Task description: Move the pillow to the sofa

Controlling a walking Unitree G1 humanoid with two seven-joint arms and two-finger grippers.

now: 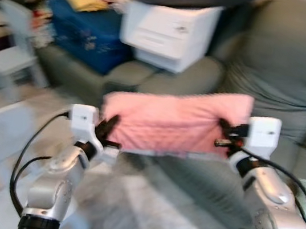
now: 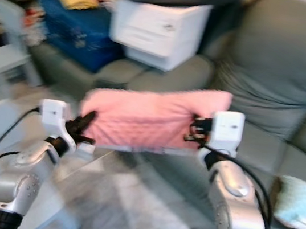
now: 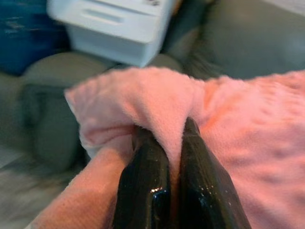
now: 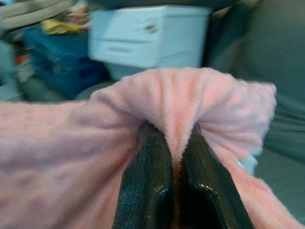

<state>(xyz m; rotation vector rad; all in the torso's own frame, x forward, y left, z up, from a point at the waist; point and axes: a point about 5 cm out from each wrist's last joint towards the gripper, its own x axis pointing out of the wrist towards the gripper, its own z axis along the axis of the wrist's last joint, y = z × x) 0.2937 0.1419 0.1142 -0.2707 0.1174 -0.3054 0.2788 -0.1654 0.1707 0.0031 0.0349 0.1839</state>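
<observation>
Pink pillow [image 1: 175, 121] carried in the air between both arms, in front of the grey-green sofa [image 1: 297, 73]. The left gripper [image 1: 107, 132] pinches a fold at the pillow's left end, its two black fingers [image 3: 143, 186] nearly closed on the fleece; the right gripper [image 1: 226, 135] pinches the right end in the same way, as its wrist view confirms. The pillow hangs clear of the seat cushion [image 2: 189, 177], touching nothing but the grippers. A white box [image 1: 168, 30] and a blue bag [image 1: 87, 33] sit beyond the sofa's left armrest. Judged progress: pickup done, carry under way; still to do are lowering the pillow onto the free seat and releasing both ends
</observation>
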